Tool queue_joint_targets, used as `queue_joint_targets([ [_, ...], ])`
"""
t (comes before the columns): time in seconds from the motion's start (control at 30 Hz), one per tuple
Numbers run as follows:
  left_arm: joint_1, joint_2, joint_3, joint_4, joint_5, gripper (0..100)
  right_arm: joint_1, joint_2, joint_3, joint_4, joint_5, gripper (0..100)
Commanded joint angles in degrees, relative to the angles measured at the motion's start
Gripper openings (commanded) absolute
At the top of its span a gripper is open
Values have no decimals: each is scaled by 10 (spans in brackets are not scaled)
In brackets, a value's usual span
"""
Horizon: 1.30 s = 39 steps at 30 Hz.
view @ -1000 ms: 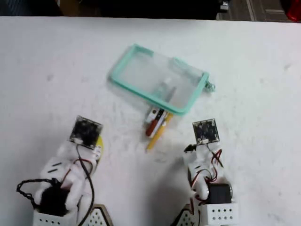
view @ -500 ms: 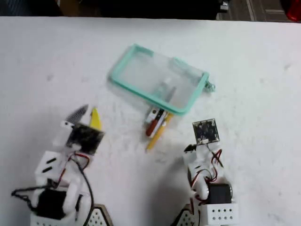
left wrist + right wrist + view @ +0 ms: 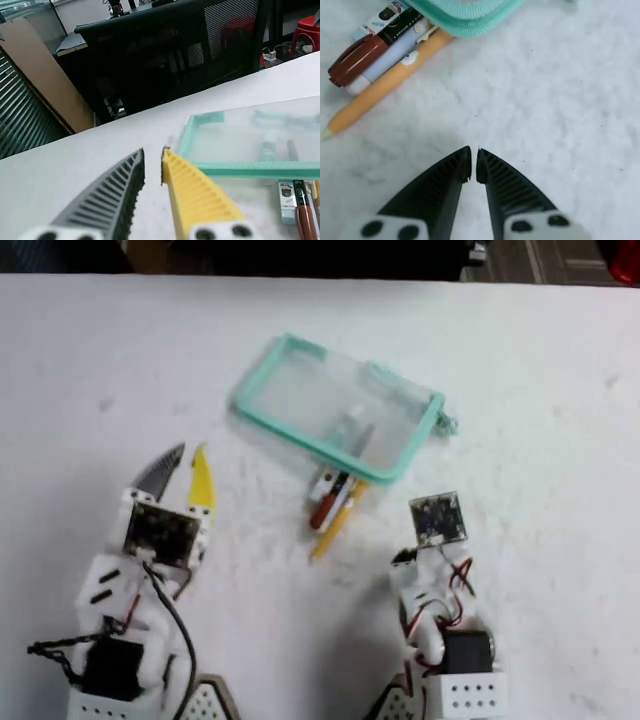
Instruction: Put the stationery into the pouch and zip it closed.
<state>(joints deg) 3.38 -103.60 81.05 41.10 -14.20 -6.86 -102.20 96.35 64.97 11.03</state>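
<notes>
A clear pouch with teal trim lies flat at mid-table, its zip pull at the right corner. A bundle of stationery sticks out of its near edge: an orange pen, a red-capped marker and a pale blue pen. My left gripper, one grey and one yellow finger, points at the pouch from the near left, open by a narrow gap and holding nothing. My right gripper is shut and empty, just above the table a short way right of the pens.
The white table has bare surface all around the pouch. The right arm's wrist board sits close to the pouch's near right corner. A dark chair and room clutter lie beyond the table's far edge.
My left arm has risen from its folded pose and stretched forward, so its fingers now show, aimed toward the pouch. The right arm, pouch and pens have not moved.
</notes>
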Motion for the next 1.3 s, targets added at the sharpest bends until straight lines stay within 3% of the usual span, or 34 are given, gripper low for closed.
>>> queue_joint_targets([
  [0.0, 6, -2, -4, -6, 8, 87, 1, -6, 5, 39, 2, 17],
  [0.27, 3, 35, -19, -3, 8, 87, 0, -6, 5, 41, 7, 18],
  [0.57, 2, 398, -192, 21, -11, 87, 1, -5, 5, 44, 7, 17],
  [0.9, 22, 645, -260, 7, -17, 90, 7, -2, 5, 44, 7, 16],
  [1.1, 48, 625, -242, 16, -18, 90, 30, -7, 5, 41, 7, 18],
  [1.27, 16, 570, -182, -45, -12, 90, 34, -7, 5, 41, 7, 18],
])
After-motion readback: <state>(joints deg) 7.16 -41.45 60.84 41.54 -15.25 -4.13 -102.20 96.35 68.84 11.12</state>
